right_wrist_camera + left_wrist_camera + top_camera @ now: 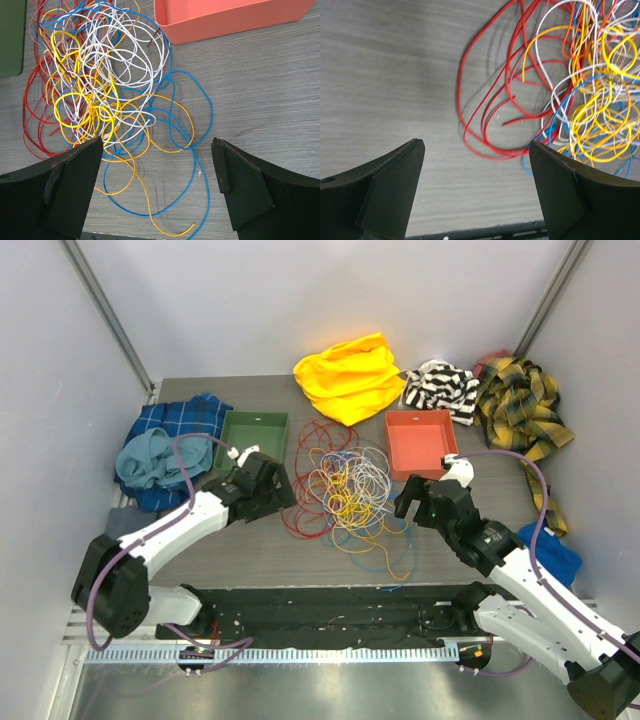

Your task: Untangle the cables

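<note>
- Two black two-finger grippers flank the heap. The left gripper (272, 488) and the right gripper (412, 502) each have their fingers spread wide apart and hold nothing.
- Many thin, flexible cables (345, 490) in red, yellow, white, orange and blue lie in one loose knot near the middle of the grey wood-grain table (300, 558). They sit between the green rectangular tray (250, 440) and the orange-red rectangular tray (420, 445).
- Several red loops (458, 92) lie flat on the left arm's side, mostly outside the dense part. On the right arm's side a blue strand (210, 112) and an orange one trail toward the near edge.
- One outlying wire looks like the sensible first pick. The yellow-and-white core is too interwoven to grasp a single strand cleanly.
- Each pinch should come down low, on a single wire where it lies alone. It should then draw slowly outward, away from the heap.
- Both arms probably help here, with one pinning the bundle so it does not drag along whole.
- All the wires look smooth and springy, so they are likely to slip. Fingers would need to close fully on something this thin.
</note>
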